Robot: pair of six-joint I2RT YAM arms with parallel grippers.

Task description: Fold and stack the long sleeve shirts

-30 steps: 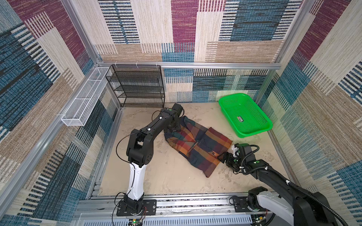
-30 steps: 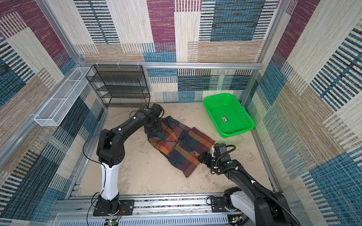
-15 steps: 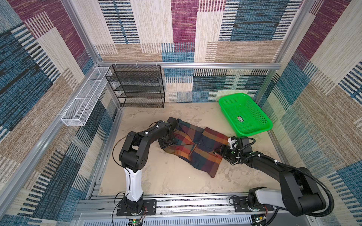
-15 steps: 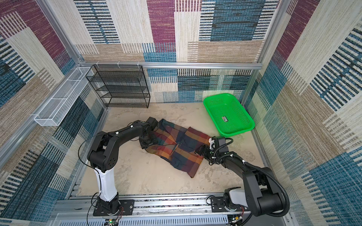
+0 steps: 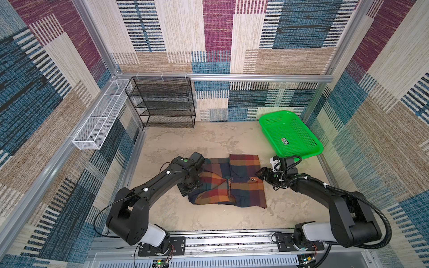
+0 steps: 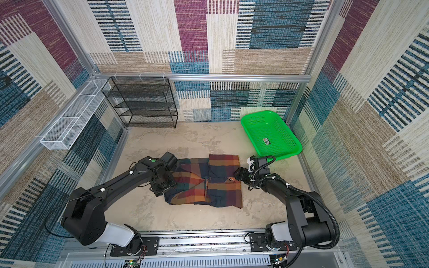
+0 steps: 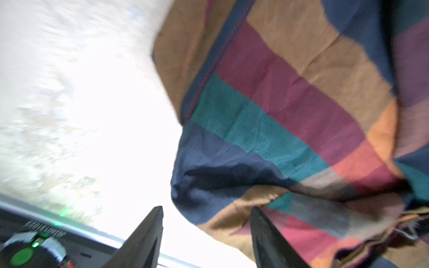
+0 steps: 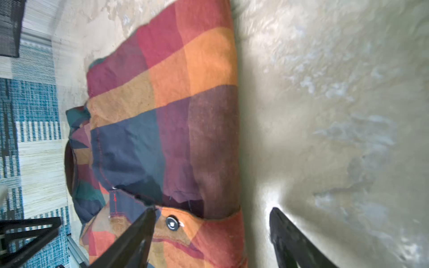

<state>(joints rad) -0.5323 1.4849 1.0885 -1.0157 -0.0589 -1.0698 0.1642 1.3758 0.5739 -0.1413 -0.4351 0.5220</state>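
The plaid long sleeve shirt (image 5: pixel 232 183) (image 6: pixel 209 183) lies partly folded in the middle of the table, its right panel laid over the body. My left gripper (image 5: pixel 190 186) (image 7: pixel 206 208) is low at the shirt's left edge. It stands open, with a navy and brown fold of cloth (image 7: pixel 278 104) just past its tips. My right gripper (image 5: pixel 260 173) (image 8: pixel 213 210) is at the shirt's right edge, also open. Its jaws straddle the orange hem (image 8: pixel 174 104) near a metal snap (image 8: pixel 171 223).
A green plastic basket (image 5: pixel 290 137) sits at the back right, close behind the right wrist. A black wire rack (image 5: pixel 162 102) stands against the back wall. A white wire basket (image 5: pixel 99 118) hangs on the left wall. Bare table (image 5: pixel 209 218) lies in front of the shirt.
The shirt has swung from a diagonal lie to square with the table and sits nearer the front. The left gripper came forward with it; the right gripper moved up along the right edge.
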